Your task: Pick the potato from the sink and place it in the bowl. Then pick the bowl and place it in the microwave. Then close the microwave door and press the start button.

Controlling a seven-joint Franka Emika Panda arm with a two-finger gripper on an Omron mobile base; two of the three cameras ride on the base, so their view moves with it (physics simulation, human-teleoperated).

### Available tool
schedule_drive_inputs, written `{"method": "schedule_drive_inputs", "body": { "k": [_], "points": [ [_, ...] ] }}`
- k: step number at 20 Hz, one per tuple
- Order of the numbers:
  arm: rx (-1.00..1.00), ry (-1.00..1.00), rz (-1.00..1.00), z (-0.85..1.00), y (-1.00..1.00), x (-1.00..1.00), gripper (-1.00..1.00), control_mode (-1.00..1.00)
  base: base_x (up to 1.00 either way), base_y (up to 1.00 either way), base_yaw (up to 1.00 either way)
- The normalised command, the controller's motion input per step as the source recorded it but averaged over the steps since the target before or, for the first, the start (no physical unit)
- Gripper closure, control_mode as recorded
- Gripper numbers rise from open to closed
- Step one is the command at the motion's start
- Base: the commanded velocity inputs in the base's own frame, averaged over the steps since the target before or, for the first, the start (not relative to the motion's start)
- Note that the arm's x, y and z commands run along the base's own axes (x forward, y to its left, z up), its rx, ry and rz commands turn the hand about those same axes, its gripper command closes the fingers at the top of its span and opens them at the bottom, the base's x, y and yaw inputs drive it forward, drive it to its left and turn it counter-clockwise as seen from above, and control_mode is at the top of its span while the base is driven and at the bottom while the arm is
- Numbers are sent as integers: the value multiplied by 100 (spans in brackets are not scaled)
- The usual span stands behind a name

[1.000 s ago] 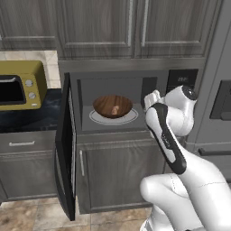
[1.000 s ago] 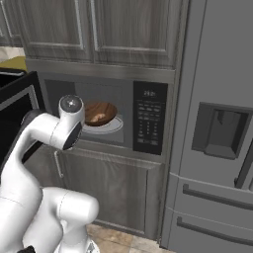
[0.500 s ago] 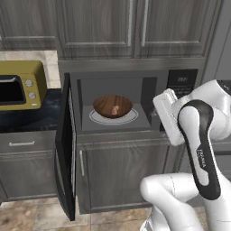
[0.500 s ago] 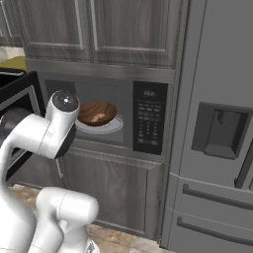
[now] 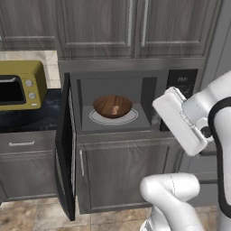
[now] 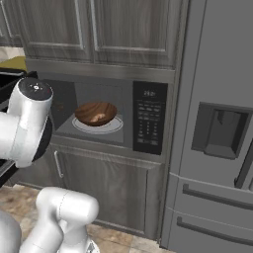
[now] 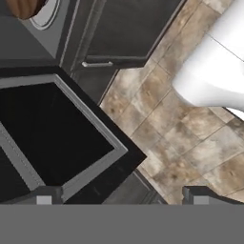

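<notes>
Yellow toaster oven [image 5: 20, 85] sits on black marbled countertop [image 5: 31, 118], left side. Grey wood-grain upper cabinets [image 5: 131, 27] run along the top, matching lower cabinet door [image 5: 126, 173] below. Grey fridge [image 6: 217, 123] on the right with recessed dispenser [image 6: 220, 129]. Tan stone tile floor [image 7: 176, 119].

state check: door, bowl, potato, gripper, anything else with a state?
microwave door: swung wide open to the left
microwave: cavity open
bowl: upright on the turntable plate inside the microwave
potato: in the bowl
gripper: jaws open, holding nothing, away from the open door's edge
toaster oven: door shut
</notes>
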Motion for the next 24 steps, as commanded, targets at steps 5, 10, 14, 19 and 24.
{"method": "schedule_drive_inputs", "body": {
  "k": [5,10,14,19,24],
  "points": [
    [-7,-17,3,40,51,-100,-100,-100,0,0,0],
    [5,-4,0,21,-14,-100,-100,-100,0,0,0],
    [6,-1,0,12,-6,-66,-100,-100,0,0,0],
    [-2,-5,0,1,66,-30,-100,-100,0,0,0],
    [-1,0,0,0,45,-12,-100,-100,0,0,0]
  ]
}}
